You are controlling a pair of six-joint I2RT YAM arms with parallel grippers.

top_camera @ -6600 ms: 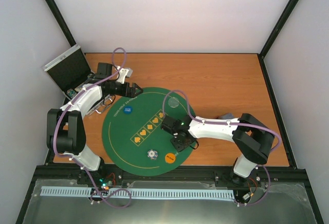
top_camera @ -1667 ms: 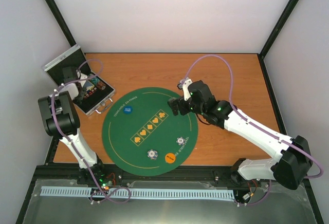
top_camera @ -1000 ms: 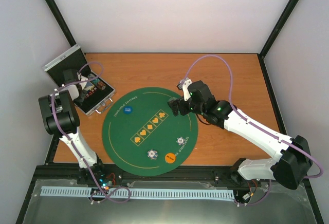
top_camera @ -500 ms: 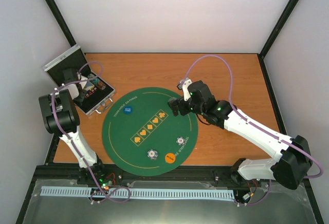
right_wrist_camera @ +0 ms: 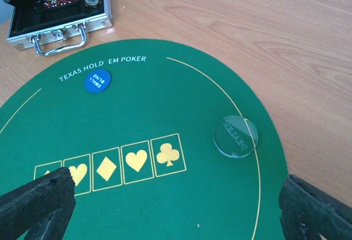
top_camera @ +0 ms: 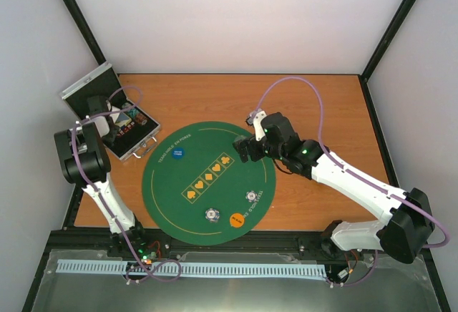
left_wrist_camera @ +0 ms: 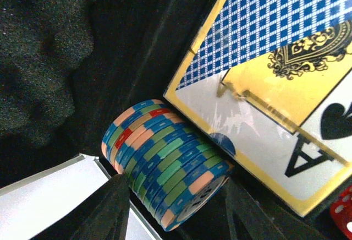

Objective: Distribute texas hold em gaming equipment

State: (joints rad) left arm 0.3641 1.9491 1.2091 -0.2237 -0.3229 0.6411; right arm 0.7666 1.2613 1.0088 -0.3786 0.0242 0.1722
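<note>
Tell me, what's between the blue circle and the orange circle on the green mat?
Only the printed row of yellow suit boxes on the green mat lies between the blue disc and the orange disc. The top view shows it.

Robot lab cell, white walls [top_camera: 243, 18], black frame [top_camera: 398, 22], wooden table [top_camera: 308, 97]

Silver case [right_wrist_camera: 93, 24], table's far-left corner: cropped by right wrist view's top edge, contents mostly indistinct. Card box [left_wrist_camera: 264, 42] inside: was cut off top and right. Red die [left_wrist_camera: 342, 222]: corner only showed
</note>
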